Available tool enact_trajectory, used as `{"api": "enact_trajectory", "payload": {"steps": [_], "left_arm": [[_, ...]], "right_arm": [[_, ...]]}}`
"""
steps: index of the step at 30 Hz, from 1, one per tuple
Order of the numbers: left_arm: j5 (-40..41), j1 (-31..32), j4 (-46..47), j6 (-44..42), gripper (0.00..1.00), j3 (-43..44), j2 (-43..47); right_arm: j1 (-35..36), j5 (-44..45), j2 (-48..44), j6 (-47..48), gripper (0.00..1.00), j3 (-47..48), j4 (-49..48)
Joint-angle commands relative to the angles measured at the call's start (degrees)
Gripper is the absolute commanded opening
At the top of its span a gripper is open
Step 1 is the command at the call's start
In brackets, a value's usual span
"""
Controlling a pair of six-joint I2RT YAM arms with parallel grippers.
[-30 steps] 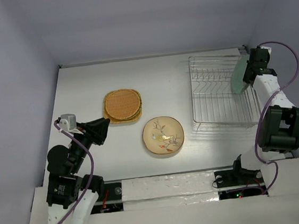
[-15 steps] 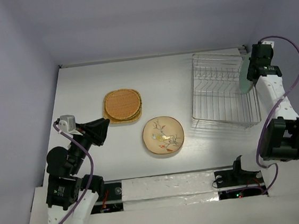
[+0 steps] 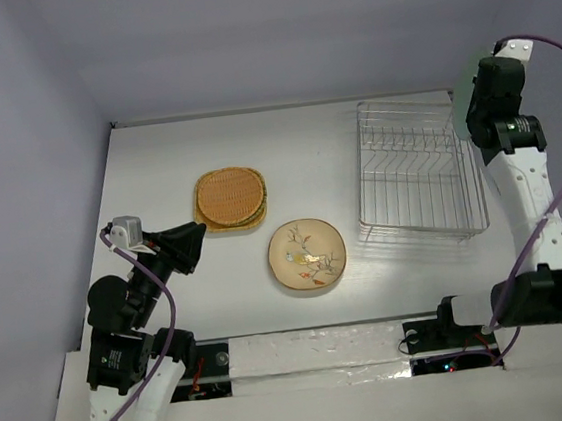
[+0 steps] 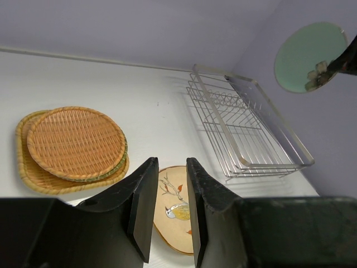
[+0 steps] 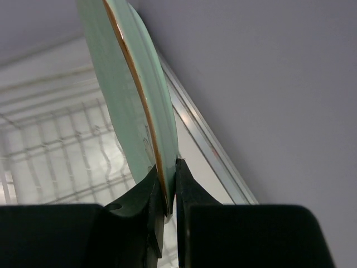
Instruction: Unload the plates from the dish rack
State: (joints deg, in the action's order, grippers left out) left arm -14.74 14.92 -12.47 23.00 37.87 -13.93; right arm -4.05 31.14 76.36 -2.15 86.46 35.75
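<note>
Right gripper [image 5: 165, 184]: jaws pinched on the lower rim of the green plate [image 5: 134, 100], one finger on each face.
Green plate: held on edge, in the air, rising straight out from the fingers; gold line along its rim.
Rack [image 5: 56, 145], from right gripper: below the held plate and apart from it; the plate hangs over the rack's far right corner.
Wall [image 5: 268, 84]: close beside the right gripper, on the side away from the rack.
Left gripper [image 4: 170, 167]: jaws a narrow gap apart, nothing between them, hovering off the table [image 3: 155, 163].
Cream plate [image 4: 175, 209]: just ahead of and below the left fingertips, flat on the table, branch-and-bird motif up.
Round orange plate [image 4: 75, 142]: ahead and to the left of the left gripper, top of a stack of three.
Checked plate [image 4: 124, 151]: middle of that stack; only a thin yellow-green rim shows, so the pattern is probably checked but unreadable.
Square orange plate [image 4: 33, 173]: bottom of the stack, on the table.
Rack, from left gripper: farther ahead, to the right, past the cream plate.
</note>
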Motion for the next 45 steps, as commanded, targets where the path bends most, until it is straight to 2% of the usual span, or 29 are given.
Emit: {"api": "enact_trajectory", "payload": {"steps": [1,6,9,11,17,24,29,36,39,43,45], "left_arm": [[0.2,0.2,2.5,-0.1,0.24,0.0,0.6],[1.0,0.2,2.2,0.0,0.24,0.1,0.4],[1.6,0.2,2.0,0.1,0.24,0.2,0.3],[2.3,0.2,1.7,0.3,0.24,0.2,0.2],[3.0,-1.6,1.6,0.3,0.24,0.3,0.0],[2.7,-3.1,1.5,0.3,0.25,0.3,-1.3],[2.3,-3.6,1.6,0.3,0.26,0.3,-2.0],[1.7,-4.6,1.8,0.3,0.27,0.2,-2.4],[1.6,-4.6,2.0,0.3,0.27,0.1,-2.7],[1.4,-4.6,2.0,0.3,0.27,0.1,-2.9],[1.5,-5.2,1.9,0.3,0.28,0.2,-2.9]], "right_arm": [[5.3,-1.9,-6.3,-6.5,0.0,6.2,-6.9],[17.6,-15.6,-7.7,-17.2,0.0,5.1,-8.6],[25.7,-21.6,-7.6,-27.2,0.0,0.0,-15.8],[30.8,-25.7,-6.1,-30.6,0.0,-4.0,-22.5],[41.2,-32.7,6.4,-40.4,0.0,-5.9,-37.3],[45.6,-37.6,22.2,-50.9,0.0,-7.4,-53.3],[47.5,-38.3,30.2,-55.1,0.0,-3.4,-54.3],[48.0,-36.8,34.3,-59.6,0.0,-7.4,-58.2],[48.0,-38.6,36.7,-59.9,0.07,-6.5,-57.0],[48.0,-39.7,38.5,-60.1,0.32,-6.4,-56.1],[48.0,-39.7,38.9,-59.6,0.39,-6.6,-54.6]]}}
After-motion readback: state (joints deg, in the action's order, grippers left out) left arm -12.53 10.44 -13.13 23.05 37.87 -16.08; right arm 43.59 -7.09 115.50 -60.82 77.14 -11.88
